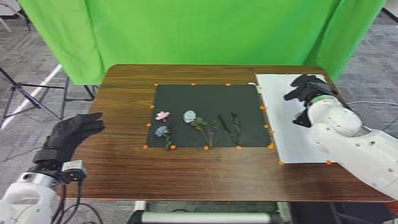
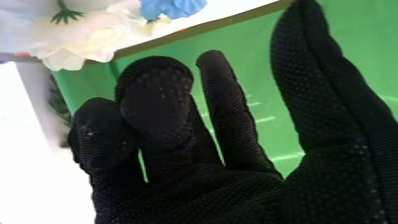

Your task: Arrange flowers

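In the head view, your left hand (image 1: 67,137) is at the left side of the bench (image 1: 204,175), its fingers loosely extended. Your right hand (image 1: 309,90) is over the white board (image 1: 298,147) on the right. Between them is a black mat (image 1: 226,97), with small orange markers (image 1: 207,147) along its edges. You have a pink flower (image 1: 162,115) on its left part, a blue-grey flower (image 1: 162,131) just nearer you, and a pale blue flower (image 1: 189,116) to their right. Green stems (image 1: 235,126) lie farther right on the mat. A green cloth (image 1: 213,30) hangs beyond the far edge.

In the right wrist view, your right hand (image 2: 195,200) is relaxed, thumb apart from the fingers. White flowers (image 2: 75,37) and a blue flower (image 2: 173,7) show past your fingertips, close together.
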### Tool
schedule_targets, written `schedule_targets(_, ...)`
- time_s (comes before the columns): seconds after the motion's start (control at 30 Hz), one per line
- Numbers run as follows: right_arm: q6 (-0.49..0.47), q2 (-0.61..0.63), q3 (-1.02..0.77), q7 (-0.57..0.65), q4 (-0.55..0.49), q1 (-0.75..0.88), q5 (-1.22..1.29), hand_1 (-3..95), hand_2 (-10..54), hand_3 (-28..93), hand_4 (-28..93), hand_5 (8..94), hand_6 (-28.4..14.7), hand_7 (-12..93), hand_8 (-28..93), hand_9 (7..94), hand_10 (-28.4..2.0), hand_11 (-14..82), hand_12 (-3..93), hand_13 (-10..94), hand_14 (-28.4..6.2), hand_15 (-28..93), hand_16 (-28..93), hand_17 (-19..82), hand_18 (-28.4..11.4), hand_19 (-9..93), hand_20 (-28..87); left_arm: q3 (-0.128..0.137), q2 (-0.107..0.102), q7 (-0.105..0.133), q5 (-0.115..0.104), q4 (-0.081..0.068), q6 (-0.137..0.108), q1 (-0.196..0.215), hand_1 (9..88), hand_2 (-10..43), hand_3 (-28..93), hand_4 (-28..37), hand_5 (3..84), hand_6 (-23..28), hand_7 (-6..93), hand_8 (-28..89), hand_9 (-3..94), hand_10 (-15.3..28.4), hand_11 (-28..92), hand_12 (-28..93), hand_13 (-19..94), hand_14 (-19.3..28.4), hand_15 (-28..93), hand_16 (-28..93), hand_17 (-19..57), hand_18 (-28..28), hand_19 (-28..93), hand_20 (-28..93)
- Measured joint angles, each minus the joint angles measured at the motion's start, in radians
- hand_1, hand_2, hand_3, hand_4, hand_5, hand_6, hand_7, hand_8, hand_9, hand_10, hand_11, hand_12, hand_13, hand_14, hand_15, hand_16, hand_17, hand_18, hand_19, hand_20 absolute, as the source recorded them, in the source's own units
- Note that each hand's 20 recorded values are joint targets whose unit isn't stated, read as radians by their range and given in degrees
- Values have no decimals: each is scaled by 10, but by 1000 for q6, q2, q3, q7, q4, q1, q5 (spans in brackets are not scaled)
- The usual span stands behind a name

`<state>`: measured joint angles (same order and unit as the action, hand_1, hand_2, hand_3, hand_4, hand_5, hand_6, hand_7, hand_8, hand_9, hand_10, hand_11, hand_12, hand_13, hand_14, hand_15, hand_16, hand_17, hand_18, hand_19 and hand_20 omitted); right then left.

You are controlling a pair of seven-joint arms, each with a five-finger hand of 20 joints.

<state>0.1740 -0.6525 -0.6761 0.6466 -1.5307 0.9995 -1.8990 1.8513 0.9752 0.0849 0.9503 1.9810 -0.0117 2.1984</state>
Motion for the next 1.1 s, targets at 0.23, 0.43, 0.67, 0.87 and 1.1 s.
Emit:
schedule_targets(0.23,-4,-19,-14,-1,35,47,-30,439,-95,635,-179,496,0,120,-61,516,-151,72,192,797,-50,652,284,521,-177,932,486,1,6,0,0,1,0,2,262,94,606,-267,466,41,175,-72,471,163,207,99,377,200,202,-44,68,122,101,117)
schedule_targets(0.43,36,-36,-1,-4,77,65,-44,496,-95,632,-190,596,10,157,-85,655,-125,109,190,841,-32,652,284,566,-161,932,526,1,11,-2,0,1,0,3,262,94,607,-267,465,43,173,-71,471,163,208,99,377,201,202,-44,69,122,100,117)
schedule_targets(0.67,241,-34,88,-20,114,31,-56,619,-91,530,-179,758,15,194,71,854,-105,89,323,887,-19,652,300,610,-157,932,579,1,12,-2,0,1,1,3,262,95,605,-267,465,45,171,-70,471,164,208,99,377,200,202,-45,68,122,101,117)
schedule_targets(0.87,304,-18,137,-51,102,13,-45,624,-94,543,-179,777,13,198,74,877,-104,83,345,893,-15,655,307,617,-155,932,591,1,14,-2,0,3,1,4,262,96,605,-268,464,46,171,-69,471,165,207,98,378,200,202,-45,68,122,101,117)
schedule_targets(1.1,315,42,146,-80,-64,9,-1,625,-95,548,-179,780,14,198,64,872,-112,73,349,887,-11,659,314,616,-151,932,598,14,15,-2,-1,9,0,15,262,96,605,-267,464,46,171,-70,471,163,207,99,377,201,202,-45,68,122,101,117)
